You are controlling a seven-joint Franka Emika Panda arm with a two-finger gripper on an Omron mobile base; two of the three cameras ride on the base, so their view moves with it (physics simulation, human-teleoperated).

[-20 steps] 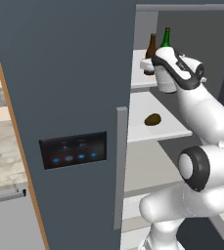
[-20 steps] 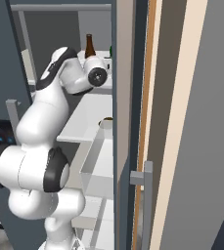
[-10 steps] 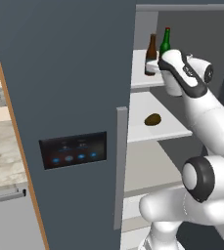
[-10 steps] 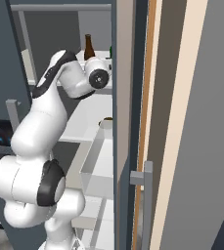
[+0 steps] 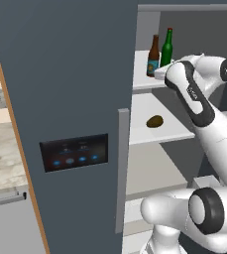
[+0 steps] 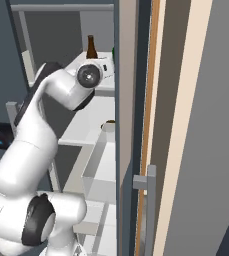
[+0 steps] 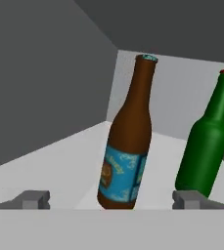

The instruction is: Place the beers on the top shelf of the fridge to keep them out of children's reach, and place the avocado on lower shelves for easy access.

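Over the last second the arm has drawn back; the gripper (image 7: pixel 111 200) is wide open and empty. Both beers, brown (image 7: pixel 125 146) and green (image 7: pixel 206 141), stand upper right in the left base view on the top shelf (image 5: pixel 141 79), seemingly released; the avocado (image 5: pixel 154 121) lies one shelf below.

Glossy glass beers (image 7: pixel 128 161); matt shelf (image 7: pixel 64 161)

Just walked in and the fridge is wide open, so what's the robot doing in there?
It's stocking the fridge. The brown bottle and green bottle stand upright on the top shelf, and the avocado lies on the shelf below. The gripper is open and empty, facing the brown bottle.
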